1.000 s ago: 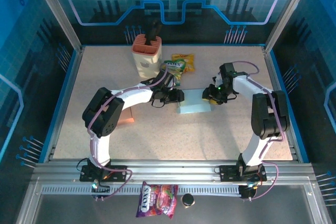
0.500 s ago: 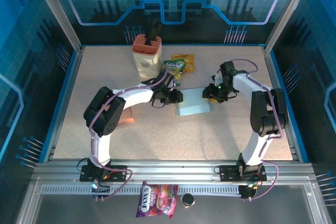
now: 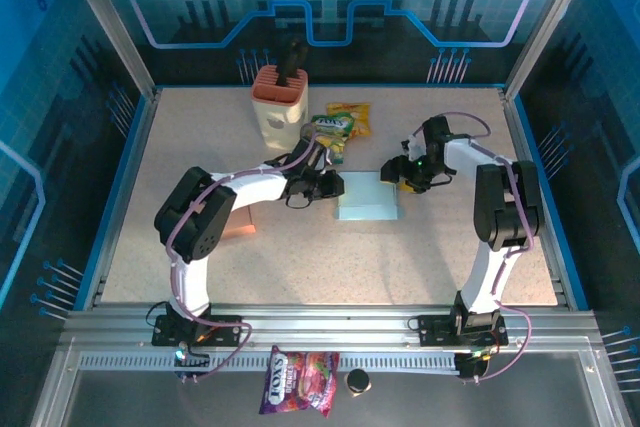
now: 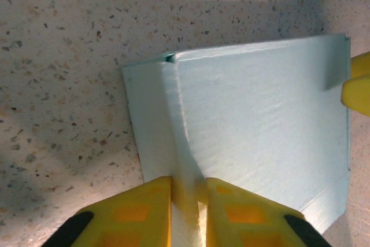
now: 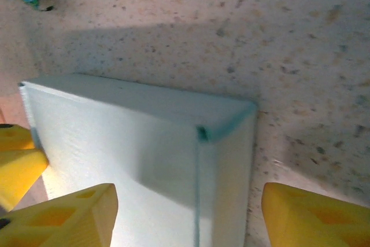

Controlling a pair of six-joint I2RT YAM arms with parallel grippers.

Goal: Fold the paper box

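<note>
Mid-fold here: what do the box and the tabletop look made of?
The paper box: thin light-blue card, creased softly along the fold line, with a slight sheen. The table: hard beige speckled surface, perhaps stone-look laminate; cannot tell for sure.

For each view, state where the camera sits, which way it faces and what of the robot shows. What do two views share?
Top external: above and behind the arms, looking down on the table; both arms, left gripper and right gripper at the paper box.
Left wrist: on the left arm, looking down past its yellow fingers, closed on a box flap.
Right wrist: on the right arm, looking down at a box corner between its spread fingers.
Shared: both wrist views show the box and the other gripper's tip.
</note>
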